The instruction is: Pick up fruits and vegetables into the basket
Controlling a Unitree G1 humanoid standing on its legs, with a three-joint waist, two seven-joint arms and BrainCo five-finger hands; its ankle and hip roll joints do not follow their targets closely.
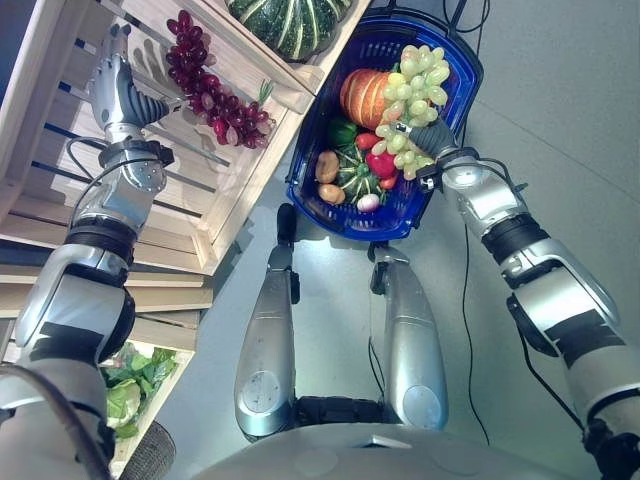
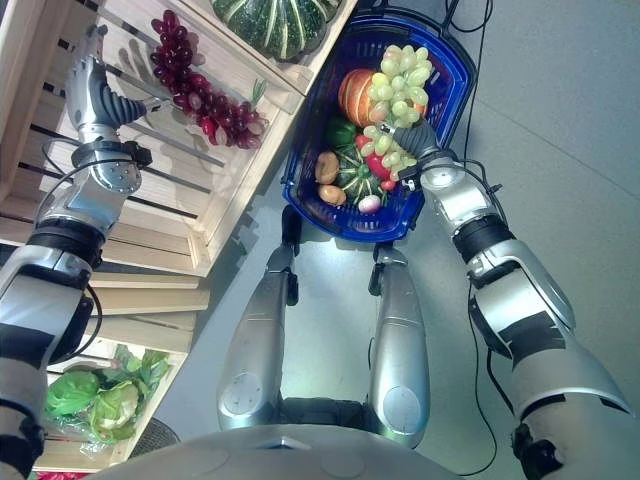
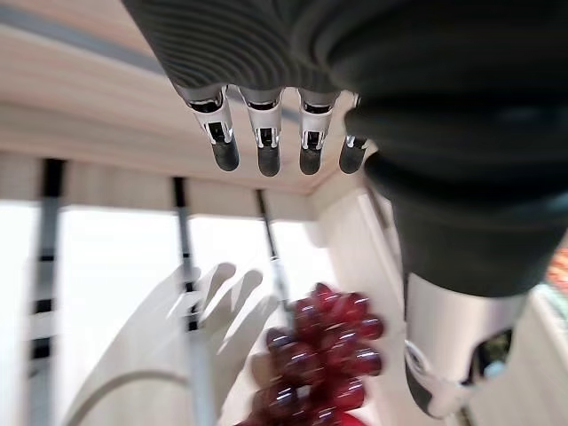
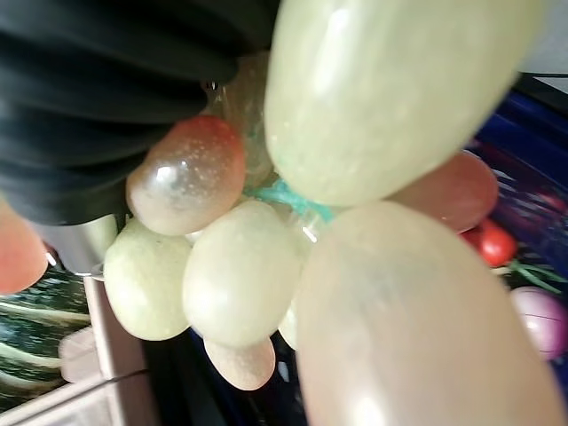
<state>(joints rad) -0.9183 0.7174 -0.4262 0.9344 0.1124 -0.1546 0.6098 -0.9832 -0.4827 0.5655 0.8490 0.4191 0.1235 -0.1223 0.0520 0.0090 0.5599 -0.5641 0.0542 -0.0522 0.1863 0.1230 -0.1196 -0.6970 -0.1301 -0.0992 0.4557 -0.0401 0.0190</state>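
Right robot hand (image 1: 418,132) grips a bunch of pale green grapes (image 1: 415,85) over the blue plastic basket (image 1: 458,98). Basket holds an orange pumpkin (image 1: 362,96), small striped green squash (image 1: 355,172), red pepper (image 1: 381,163), brown potatoes (image 1: 327,166). Left robot hand (image 1: 118,85), fingers straight, over the slatted wooden crate shelf (image 1: 215,170), beside a dark red grape bunch (image 1: 211,93). Large striped green squash (image 1: 290,22) on upper shelf.

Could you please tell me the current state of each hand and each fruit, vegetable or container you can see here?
Left hand: open, fingers straight, beside the red grapes.
Right hand: shut on the green grapes, over the basket.
Green grapes: held above the basket.
Red grapes: lying on the wooden shelf, not grasped.
Blue basket: on the floor, partly filled with vegetables.
Striped squash: on the upper shelf.
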